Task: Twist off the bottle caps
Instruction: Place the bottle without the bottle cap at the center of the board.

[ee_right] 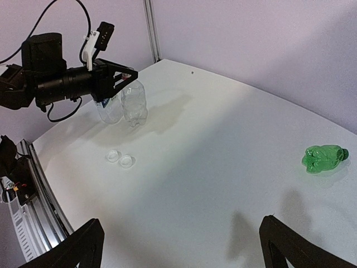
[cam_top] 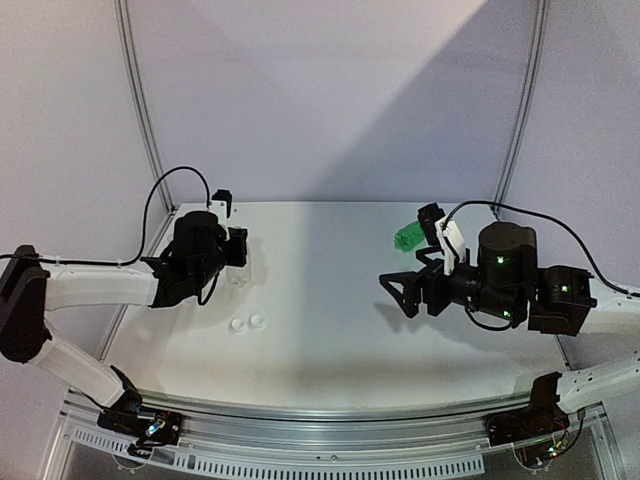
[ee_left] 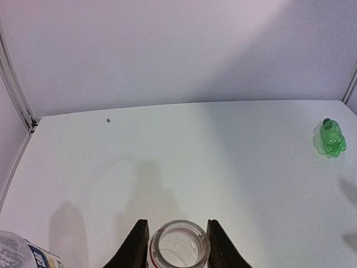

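- Far left, the labelled bottle [ee_left: 25,255] stands upright on the table [cam_top: 330,350], clear plastic with a blue-and-white wrap. It is just beside the left arm's fingers, and the right wrist view hides its neck behind that gripper.
- Right next to it is the unlabelled bottle [ee_right: 135,103], shorter and clear, also upright. Looking down from the left wrist, its mouth is wide open with no cap, and it reads as empty.
- The left gripper [ee_left: 177,231] is clamped on that unlabelled bottle. Its jaws are drawn in close with a dark finger pressed to each side of the neck, just under the rim.
- A little nearer the table's front edge, the two white caps [ee_right: 120,158] lie loose on the surface. They sit side by side, nearly touching, and apart from both bottles.
- Well over to the right, the green bottle [ee_right: 322,158] lies on its side near the back of the table. It looks crumpled and translucent, and the green cap [ee_right: 344,153] is on its neck. What it holds, I cannot tell.
- The right gripper [cam_top: 398,293] hovers above the table in front of the green bottle, jaws spread wide. It grips nothing and touches nothing.
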`<state>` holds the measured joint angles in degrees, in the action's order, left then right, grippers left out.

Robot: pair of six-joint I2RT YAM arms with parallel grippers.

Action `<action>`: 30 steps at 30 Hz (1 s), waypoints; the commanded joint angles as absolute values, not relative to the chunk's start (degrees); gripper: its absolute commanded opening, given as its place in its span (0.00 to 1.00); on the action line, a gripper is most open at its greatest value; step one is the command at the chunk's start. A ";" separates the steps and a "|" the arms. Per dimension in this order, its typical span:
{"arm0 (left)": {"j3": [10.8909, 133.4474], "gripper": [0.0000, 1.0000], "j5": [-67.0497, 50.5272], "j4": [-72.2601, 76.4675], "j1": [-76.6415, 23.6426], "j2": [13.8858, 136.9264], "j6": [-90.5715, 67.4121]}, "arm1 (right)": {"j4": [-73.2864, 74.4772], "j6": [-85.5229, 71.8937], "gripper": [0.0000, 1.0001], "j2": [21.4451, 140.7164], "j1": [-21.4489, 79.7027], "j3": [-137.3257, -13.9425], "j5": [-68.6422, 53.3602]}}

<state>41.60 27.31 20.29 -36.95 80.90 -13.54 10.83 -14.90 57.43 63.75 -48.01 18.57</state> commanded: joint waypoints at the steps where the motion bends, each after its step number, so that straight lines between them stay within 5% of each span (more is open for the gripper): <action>1: 40.33 0.00 25.20 25.09 -34.59 84.02 -15.16 | 10.63 -13.79 0.99 59.24 63.90 -48.88 19.52; 14: 38.43 0.02 24.43 27.07 -31.93 88.91 -17.55 | 9.54 -13.04 0.99 61.08 63.92 -49.64 19.11; 17: 37.30 0.18 26.59 27.12 -31.90 88.23 -19.13 | 9.50 -13.10 0.99 61.31 63.93 -49.66 19.20; 30: 37.25 0.55 26.13 24.41 -31.90 85.52 -17.93 | 9.23 -13.40 0.99 62.26 63.90 -50.14 19.19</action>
